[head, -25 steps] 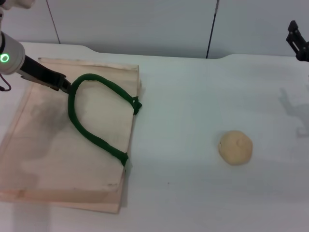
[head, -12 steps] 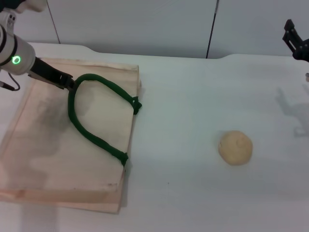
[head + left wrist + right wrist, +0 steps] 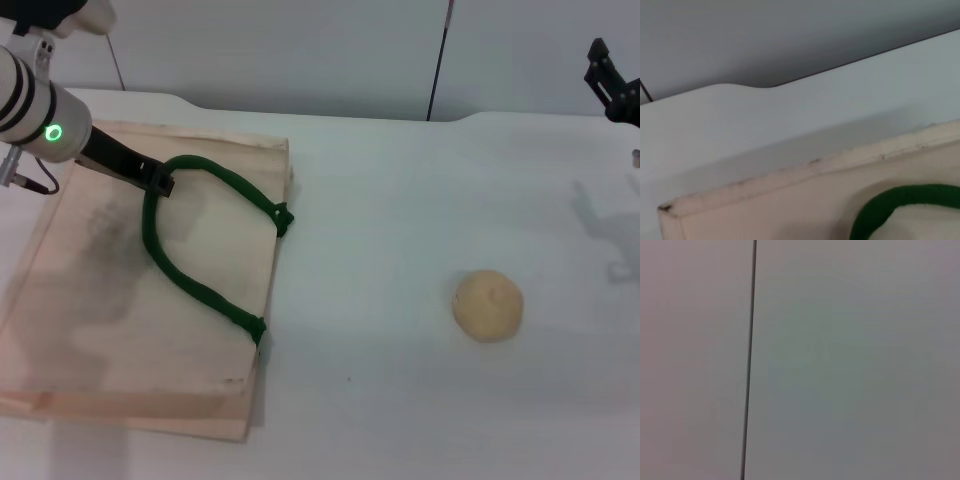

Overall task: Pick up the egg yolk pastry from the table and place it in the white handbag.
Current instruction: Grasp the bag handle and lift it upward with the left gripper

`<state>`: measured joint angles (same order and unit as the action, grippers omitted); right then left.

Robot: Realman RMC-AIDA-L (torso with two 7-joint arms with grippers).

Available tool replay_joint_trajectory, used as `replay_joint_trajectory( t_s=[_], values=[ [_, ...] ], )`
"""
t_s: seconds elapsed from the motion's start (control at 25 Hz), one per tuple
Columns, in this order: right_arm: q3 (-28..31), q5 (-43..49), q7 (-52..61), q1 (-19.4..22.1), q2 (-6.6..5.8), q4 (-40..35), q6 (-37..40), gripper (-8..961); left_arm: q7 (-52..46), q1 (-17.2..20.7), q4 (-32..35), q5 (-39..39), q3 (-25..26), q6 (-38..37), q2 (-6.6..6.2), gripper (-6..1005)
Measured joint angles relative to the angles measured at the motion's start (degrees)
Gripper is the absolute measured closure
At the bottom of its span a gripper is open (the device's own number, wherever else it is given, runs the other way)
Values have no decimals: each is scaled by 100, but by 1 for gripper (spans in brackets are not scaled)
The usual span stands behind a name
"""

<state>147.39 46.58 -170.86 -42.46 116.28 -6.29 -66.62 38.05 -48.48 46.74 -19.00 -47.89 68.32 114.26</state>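
Observation:
The egg yolk pastry, a small round tan dough ball, lies on the white table right of centre, with nothing touching it. The white handbag lies flat on the left, its dark green rope handle looped on top. My left gripper reaches in from the upper left and its tip lies over the far-left bend of the handle. The left wrist view shows the bag's edge and a piece of green handle. My right gripper hangs at the far right edge, well above and behind the pastry.
The white table runs from the bag to the pastry, bare in between. A grey wall with a dark vertical seam stands behind the table. The right wrist view shows only that wall and a seam.
My left arm has moved right and slightly down, bringing its tip from beside the handle's bend to over it. The bend has shifted slightly right. The pastry has not moved; my right arm has moved slightly left.

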Motion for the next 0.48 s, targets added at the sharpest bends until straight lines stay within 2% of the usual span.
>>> replay_joint_trajectory(
  t_s=[0.48],
  values=[
    [0,0,0,24,8,-5,1,186,-30,20,-24,10,-1,-21,32,696]
  ],
)
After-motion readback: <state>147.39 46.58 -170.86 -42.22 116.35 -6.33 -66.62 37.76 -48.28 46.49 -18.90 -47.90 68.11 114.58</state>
